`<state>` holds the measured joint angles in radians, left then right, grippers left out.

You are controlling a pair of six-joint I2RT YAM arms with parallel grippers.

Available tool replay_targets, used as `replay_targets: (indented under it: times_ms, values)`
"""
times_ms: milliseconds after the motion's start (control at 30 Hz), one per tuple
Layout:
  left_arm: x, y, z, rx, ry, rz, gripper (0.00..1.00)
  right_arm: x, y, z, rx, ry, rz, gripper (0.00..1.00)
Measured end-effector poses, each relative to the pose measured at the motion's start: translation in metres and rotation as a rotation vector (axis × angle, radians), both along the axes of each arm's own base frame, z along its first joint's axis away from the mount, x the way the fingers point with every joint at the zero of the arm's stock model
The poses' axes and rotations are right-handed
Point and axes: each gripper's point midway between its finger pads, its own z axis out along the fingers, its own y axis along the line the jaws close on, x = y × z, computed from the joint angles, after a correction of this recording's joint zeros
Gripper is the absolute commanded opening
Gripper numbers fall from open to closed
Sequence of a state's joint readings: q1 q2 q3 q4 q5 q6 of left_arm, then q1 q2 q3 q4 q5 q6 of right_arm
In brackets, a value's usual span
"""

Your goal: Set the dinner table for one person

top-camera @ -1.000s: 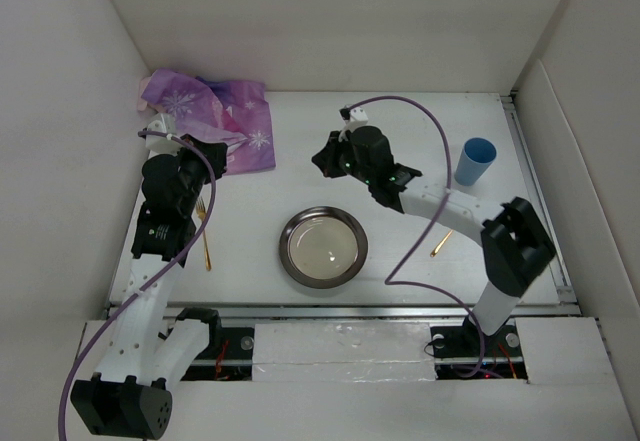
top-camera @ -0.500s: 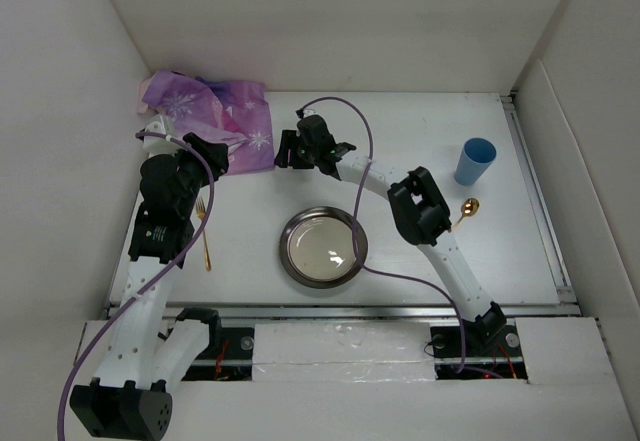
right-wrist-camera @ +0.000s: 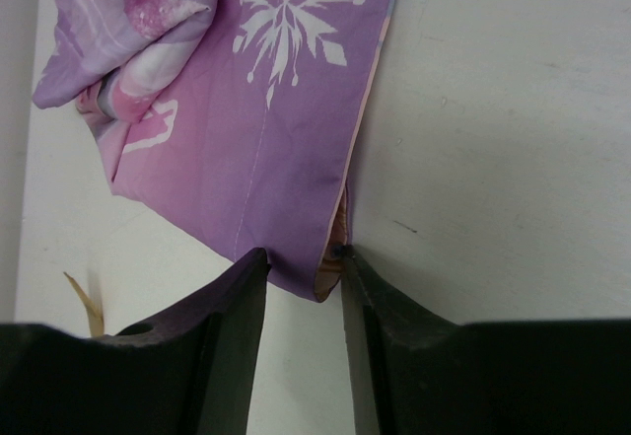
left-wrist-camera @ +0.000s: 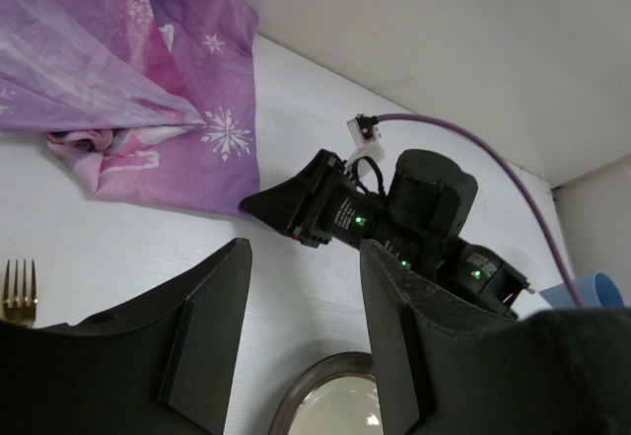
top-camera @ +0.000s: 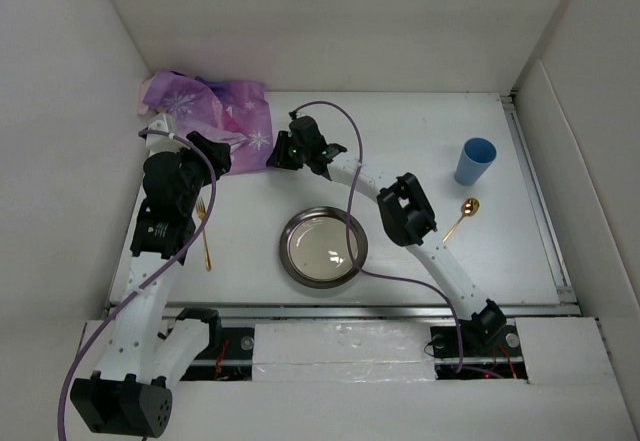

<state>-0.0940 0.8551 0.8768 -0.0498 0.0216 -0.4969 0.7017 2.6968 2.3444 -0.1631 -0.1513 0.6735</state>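
The white dinner table point(top-camera: 420, 121) holds a steel plate point(top-camera: 323, 246) at the front centre. A gold fork point(top-camera: 203, 231) lies to its left, and a gold spoon point(top-camera: 462, 218) and a blue cup point(top-camera: 476, 161) to its right. A crumpled purple snowflake mat point(top-camera: 215, 111) lies at the back left. My right gripper point(top-camera: 284, 152) is low at the mat's near right corner; in the right wrist view its jaws point(right-wrist-camera: 301, 257) stand apart, straddling that corner of the mat point(right-wrist-camera: 227, 109). My left gripper point(top-camera: 222, 151) hovers open and empty beside the mat; its fingers point(left-wrist-camera: 212, 336) frame bare table.
White walls close in the table at the left, back and right. In the left wrist view the right gripper point(left-wrist-camera: 296, 208) sits just ahead of my left fingers, with the plate's rim point(left-wrist-camera: 325, 396) below and the fork's tines point(left-wrist-camera: 18, 282) at the left edge.
The right arm has swung left from behind the plate to the mat's corner; its jaws opened and have since narrowed around the cloth. The left gripper has opened. The spoon is now uncovered.
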Motion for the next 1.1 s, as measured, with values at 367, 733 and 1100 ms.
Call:
replay_targets:
  times_ms: [367, 733, 1100]
  values:
    - [0.020, 0.009, -0.031, 0.002, 0.095, 0.051, 0.46, -0.011, -0.028, -0.006, 0.101, 0.070, -0.010, 0.00]
    - [0.054, -0.006, -0.104, -0.098, 0.295, 0.049, 0.42, 0.054, -0.196, 0.096, 0.166, -0.142, -0.276, 0.00]
    - [0.095, -0.120, -0.208, 0.091, 0.510, 0.000, 0.45, 0.031, -0.250, 0.033, 0.116, -0.045, -0.338, 0.00]
